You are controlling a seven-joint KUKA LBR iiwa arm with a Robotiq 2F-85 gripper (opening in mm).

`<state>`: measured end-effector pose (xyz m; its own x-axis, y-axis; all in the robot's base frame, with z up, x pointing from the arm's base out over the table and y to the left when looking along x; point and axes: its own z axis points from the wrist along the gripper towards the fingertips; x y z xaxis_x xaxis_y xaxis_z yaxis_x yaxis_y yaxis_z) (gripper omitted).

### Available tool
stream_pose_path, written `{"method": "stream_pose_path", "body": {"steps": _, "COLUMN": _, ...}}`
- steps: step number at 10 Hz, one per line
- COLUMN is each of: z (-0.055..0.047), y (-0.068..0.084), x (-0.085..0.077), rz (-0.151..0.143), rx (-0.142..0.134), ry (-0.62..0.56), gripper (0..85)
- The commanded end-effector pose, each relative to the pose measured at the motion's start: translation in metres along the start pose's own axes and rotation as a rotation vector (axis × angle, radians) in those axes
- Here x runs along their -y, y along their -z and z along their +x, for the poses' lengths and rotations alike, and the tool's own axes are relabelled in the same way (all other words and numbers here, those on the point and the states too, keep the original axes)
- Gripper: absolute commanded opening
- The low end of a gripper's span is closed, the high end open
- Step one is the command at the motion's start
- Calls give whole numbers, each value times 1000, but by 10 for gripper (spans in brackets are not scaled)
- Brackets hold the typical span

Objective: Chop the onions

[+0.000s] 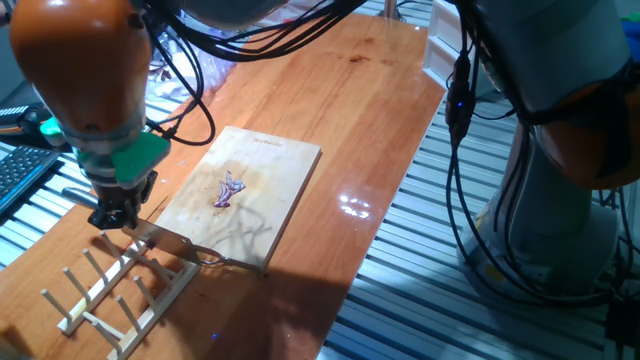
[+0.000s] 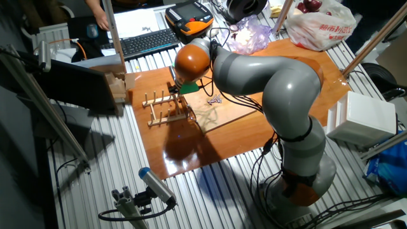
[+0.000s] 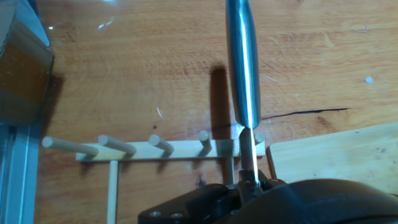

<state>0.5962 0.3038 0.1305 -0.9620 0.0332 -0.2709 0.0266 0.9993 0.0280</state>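
The onions (image 1: 228, 190) are thin purple slivers lying in the middle of the wooden board (image 1: 270, 160); they also show in the other fixed view (image 2: 214, 99). My gripper (image 1: 118, 218) is left of the board, just above the wooden peg rack (image 1: 120, 290), well apart from the onions. It is shut on a steel knife (image 1: 200, 252) that reaches out over the end of the rack, beside the board. In the hand view the knife (image 3: 242, 74) points away from my gripper (image 3: 247, 183), across the rack (image 3: 155, 149). The onions are out of the hand view.
A corner of the board (image 3: 336, 155) shows at right in the hand view. A cardboard box (image 2: 117, 86) stands left of the rack. A keyboard (image 2: 143, 41), a pendant (image 2: 191, 16) and a plastic bag (image 2: 318, 22) lie beyond the table. The table's edge (image 1: 350, 270) is close by.
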Motion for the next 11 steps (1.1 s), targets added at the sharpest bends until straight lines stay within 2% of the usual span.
{"method": "stream_pose_path", "body": {"steps": 1, "z": 1, "y": -2, "x": -1, "rz": 1, "rx": 8, "ry": -2, "gripper": 0}}
{"method": "stream_pose_path", "body": {"steps": 3, "z": 1, "y": -6, "x": -1, "rz": 1, "rx": 9, "ry": -2, "gripper": 0}}
{"method": "stream_pose_path", "body": {"steps": 5, "z": 1, "y": -8, "x": -1, "rz": 1, "rx": -5, "ry": -5, "gripper": 0}}
{"method": "stream_pose_path", "body": {"steps": 6, "z": 2, "y": -9, "x": -1, "rz": 3, "rx": -11, "ry": -8, "gripper": 170}}
{"method": "stream_pose_path", "body": {"steps": 10, "z": 5, "y": -16, "x": -3, "rz": 19, "rx": -9, "ry": -16, "gripper": 170}}
{"method": "stream_pose_path", "body": {"steps": 11, "z": 6, "y": -20, "x": -3, "rz": 19, "rx": -1, "ry": -20, "gripper": 340}}
